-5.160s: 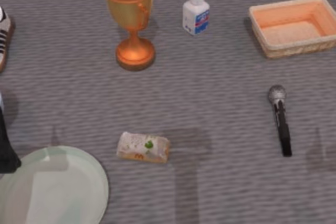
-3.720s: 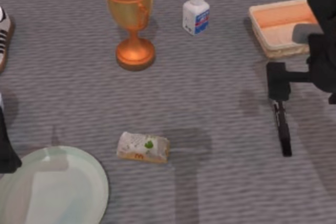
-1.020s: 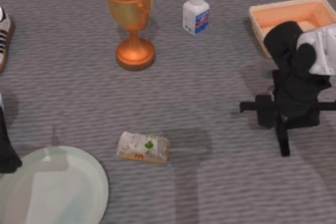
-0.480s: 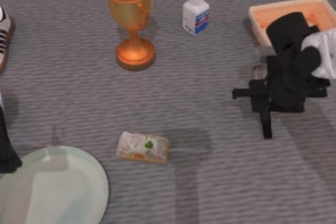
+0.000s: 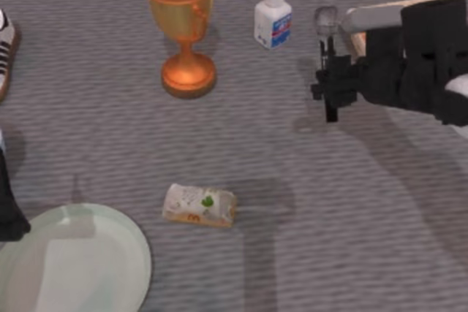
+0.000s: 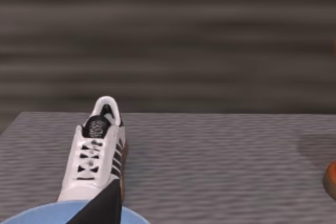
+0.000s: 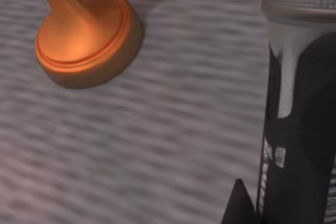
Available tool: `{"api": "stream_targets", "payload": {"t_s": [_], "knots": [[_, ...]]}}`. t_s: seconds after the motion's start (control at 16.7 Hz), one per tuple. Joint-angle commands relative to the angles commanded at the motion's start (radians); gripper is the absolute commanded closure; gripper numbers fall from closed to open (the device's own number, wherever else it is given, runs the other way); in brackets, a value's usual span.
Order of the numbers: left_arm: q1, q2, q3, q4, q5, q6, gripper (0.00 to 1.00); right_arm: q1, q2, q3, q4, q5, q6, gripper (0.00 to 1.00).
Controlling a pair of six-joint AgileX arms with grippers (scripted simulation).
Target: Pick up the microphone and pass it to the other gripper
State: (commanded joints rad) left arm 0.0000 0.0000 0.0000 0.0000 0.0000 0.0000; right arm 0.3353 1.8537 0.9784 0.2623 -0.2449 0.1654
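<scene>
Grey woven bench (image 5: 292, 239): right gripper (image 5: 330, 84), at the upper right near the white blue-capped glue bottle (image 5: 273, 16), has risen and swung left since half a second ago. Slim black microphone with silver mesh head (image 5: 327, 49): clamped in its jaws, airborne, so pickup looks done and handover remains. Left gripper (image 5: 9, 213): parked at the left edge, jaw state undeterminable.

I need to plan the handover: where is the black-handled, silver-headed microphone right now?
In the top view the black-handled, silver-headed microphone is on the table's right side, held by the right gripper, between the white glue bottle and the orange basket.
</scene>
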Motion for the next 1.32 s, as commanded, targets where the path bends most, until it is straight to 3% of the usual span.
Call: {"api": "stream_targets", "payload": {"t_s": [0.36, 0.54, 0.66, 1.02, 1.14, 1.32], "knots": [[0.000, 0.000, 0.000, 0.000, 0.000, 0.000, 0.00, -0.008, -0.141, -0.135, 0.465, -0.151, -0.108, 1.00], [0.000, 0.000, 0.000, 0.000, 0.000, 0.000, 0.00, -0.011, -0.193, -0.166, 0.570, -0.192, -0.141, 1.00], [0.000, 0.000, 0.000, 0.000, 0.000, 0.000, 0.00, -0.012, -0.203, -0.171, 0.588, -0.199, -0.148, 1.00], [0.000, 0.000, 0.000, 0.000, 0.000, 0.000, 0.00, 0.009, -0.206, -0.165, 0.581, -0.184, -0.144, 1.00], [0.000, 0.000, 0.000, 0.000, 0.000, 0.000, 0.00, 0.058, -0.227, -0.163, 0.566, -0.136, -0.143, 1.00], [0.000, 0.000, 0.000, 0.000, 0.000, 0.000, 0.00, 0.161, -0.273, -0.159, 0.532, -0.034, -0.138, 1.00]]}}
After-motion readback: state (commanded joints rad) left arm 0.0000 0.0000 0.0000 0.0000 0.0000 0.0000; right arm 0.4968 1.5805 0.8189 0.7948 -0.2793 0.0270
